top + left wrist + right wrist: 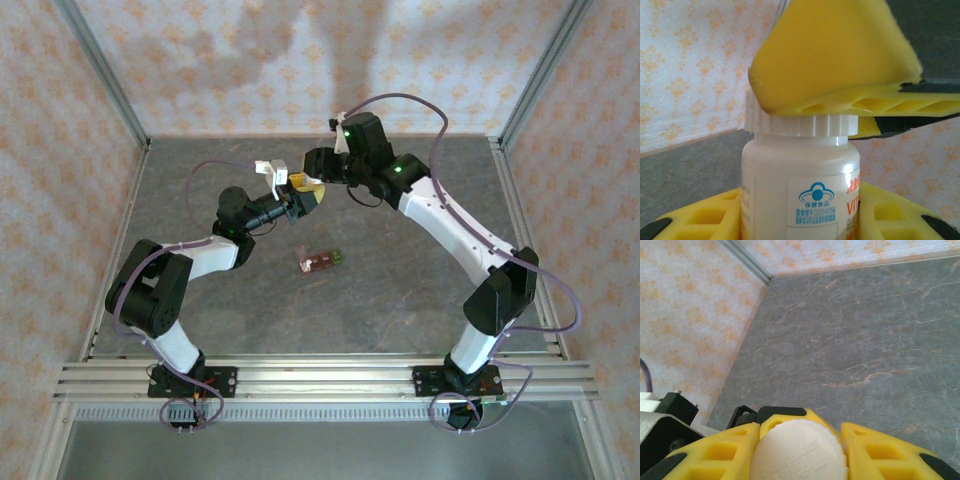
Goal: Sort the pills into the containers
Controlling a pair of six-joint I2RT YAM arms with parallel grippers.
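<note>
- The white bottle (800, 170) stands upright closest to the left wrist lens. It has a blue logo and orange letters on its label, and a ribbed white cap (795, 122) on top.
- The left gripper (800, 227) is partly closed around the bottle's body, with a yellow finger (705, 220) against each side.
- Seen from above, the left gripper (292, 203) and the right gripper (312, 185) meet tip to tip over the far middle of the grey table (420, 300).
- The right gripper (800, 452) is clamped on the cap (799, 440), its yellow fingers (715, 455) hugging both sides.
- The containers (321, 261), a reddish-brown strip with a green right end, lie flat on the table between the two arms. They are near the grippers on the side toward the bases, and nothing touches them.
</note>
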